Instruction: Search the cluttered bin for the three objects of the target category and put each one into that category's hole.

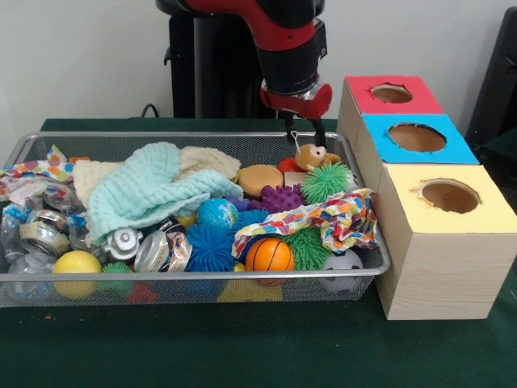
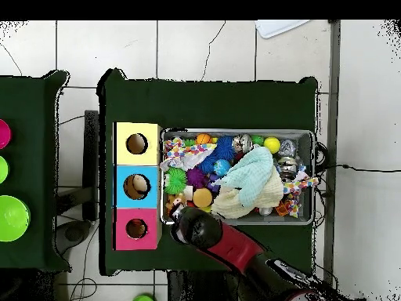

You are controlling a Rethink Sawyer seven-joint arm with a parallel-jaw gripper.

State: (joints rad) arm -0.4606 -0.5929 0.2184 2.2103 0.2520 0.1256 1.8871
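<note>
The silver wire-mesh bin [image 1: 202, 276] is full of clutter; it also shows in the overhead view [image 2: 235, 132]. A small orange-tan plush animal [image 1: 312, 155] with a white tag lies at its far right corner, behind a green spiky ball [image 1: 326, 182]. My gripper [image 1: 305, 139] hangs straight over this plush, open, fingertips at its top on either side. In the overhead view the gripper's black top shows at the end of the arm [image 2: 227, 244] and the plush shows partly beside it. The red-topped hole [image 1: 392, 93] is on the wooden box to the right of the gripper; it also shows in the overhead view [image 2: 137, 229]. No duck or cream plush is clearly visible.
A light blue cloth [image 1: 153, 190], cream knit cloths [image 1: 206, 162], a patterned cloth [image 1: 323, 218], spiky balls, an orange ball [image 1: 269, 255] and crushed cans [image 1: 40, 234] fill the bin. The blue-topped hole [image 1: 416, 137] and yellow-topped hole [image 1: 450, 196] lie nearer the camera on the box.
</note>
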